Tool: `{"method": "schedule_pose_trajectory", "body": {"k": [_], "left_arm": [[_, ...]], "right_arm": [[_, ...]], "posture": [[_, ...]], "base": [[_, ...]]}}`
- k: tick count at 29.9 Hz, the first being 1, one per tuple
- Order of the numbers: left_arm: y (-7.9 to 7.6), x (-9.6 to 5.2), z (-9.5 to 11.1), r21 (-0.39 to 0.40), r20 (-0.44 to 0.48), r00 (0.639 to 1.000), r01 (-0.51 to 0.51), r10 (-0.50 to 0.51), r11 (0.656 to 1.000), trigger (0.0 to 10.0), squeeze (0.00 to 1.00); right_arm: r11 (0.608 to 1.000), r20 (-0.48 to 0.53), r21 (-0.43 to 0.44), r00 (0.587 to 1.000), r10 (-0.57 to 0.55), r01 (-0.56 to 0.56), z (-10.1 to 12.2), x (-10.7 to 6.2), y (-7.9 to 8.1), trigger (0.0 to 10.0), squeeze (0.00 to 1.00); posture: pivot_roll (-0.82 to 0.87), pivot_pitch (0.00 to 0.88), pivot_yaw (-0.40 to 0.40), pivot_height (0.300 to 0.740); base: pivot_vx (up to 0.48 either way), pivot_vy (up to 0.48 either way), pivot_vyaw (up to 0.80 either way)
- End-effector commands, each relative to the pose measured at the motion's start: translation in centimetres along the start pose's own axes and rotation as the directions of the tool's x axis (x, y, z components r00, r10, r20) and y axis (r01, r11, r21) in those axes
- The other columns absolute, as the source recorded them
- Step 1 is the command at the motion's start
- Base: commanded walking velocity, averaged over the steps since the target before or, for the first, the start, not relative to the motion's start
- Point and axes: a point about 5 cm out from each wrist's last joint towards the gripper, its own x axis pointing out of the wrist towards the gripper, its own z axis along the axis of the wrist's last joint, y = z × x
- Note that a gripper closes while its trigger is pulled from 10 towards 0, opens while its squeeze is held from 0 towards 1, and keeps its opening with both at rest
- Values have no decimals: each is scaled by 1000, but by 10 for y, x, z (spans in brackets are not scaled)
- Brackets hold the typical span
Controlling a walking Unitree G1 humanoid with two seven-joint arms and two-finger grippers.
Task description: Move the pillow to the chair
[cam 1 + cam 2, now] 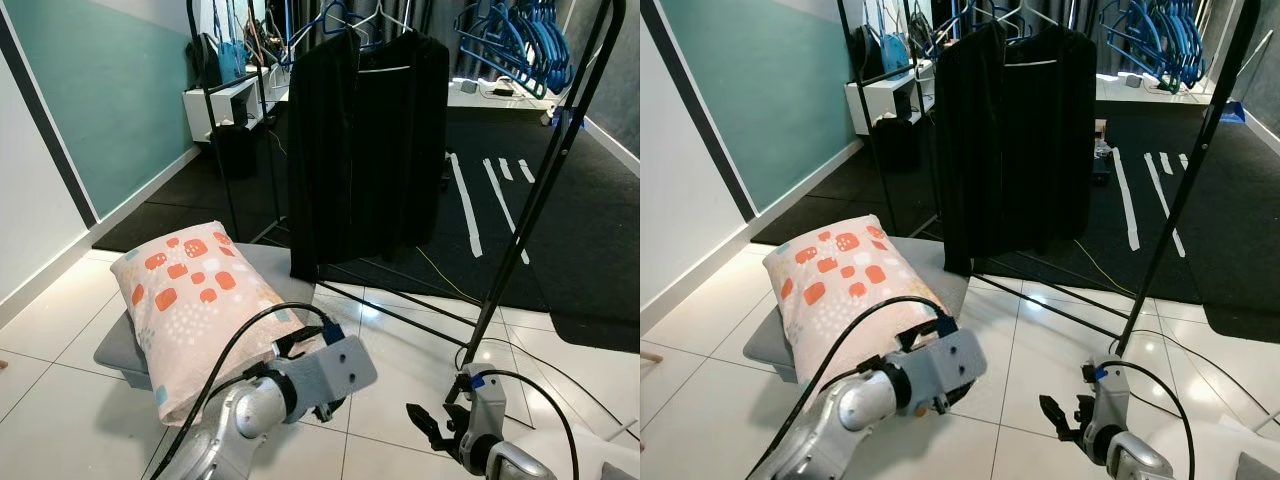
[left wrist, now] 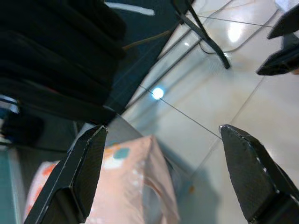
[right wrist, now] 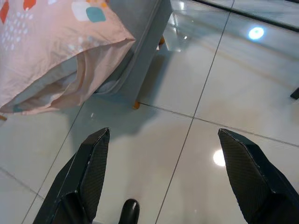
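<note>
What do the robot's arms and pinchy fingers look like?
Both arms are shiny silver metal. Black cables loop along them, with small blue tags near the wrists. The left gripper and right gripper each have two long black fingers that taper to blunt tips, with a finely textured surface.

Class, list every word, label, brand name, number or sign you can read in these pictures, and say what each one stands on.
None can be read. The pillow carries only orange and teal blocks and white dots, no letters. The black garment on its rack shows no label. The white floor tape strips are plain.
</note>
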Motion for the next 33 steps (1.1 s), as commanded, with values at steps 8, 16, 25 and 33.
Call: {"method": "schedule_pose_trajectory", "body": {"k": [8, 16, 25, 33], "left_arm": [[58, -52, -84, -508, -278, 828, -557, 487, 657, 10000, 0], [48, -83, -157, -575, -598, 628, -769, 498, 280, 10000, 0], [28, -75, -167, -597, -632, 642, -761, 434, 254, 10000, 0], [41, -72, -176, -542, -628, 625, -779, 463, 316, 10000, 0]], "right_arm": [[989, 139, -130, 989, -52, 70, 63, 23, 7, 10000, 0], [970, 128, -172, 973, 193, -170, 97, 40, 39, 10000, 0], [961, 196, -155, 946, 257, -229, 119, 52, 64, 10000, 0], [960, 221, -104, 935, 276, -258, 117, 55, 72, 10000, 0]], "posture": [[-170, 0, -60, 740], [-158, 0, -90, 740], [-153, 0, -85, 740], [-152, 0, -53, 740]], "base": [[0, 0, 0], [0, 0, 300], [0, 0, 800], [0, 0, 800]]}}
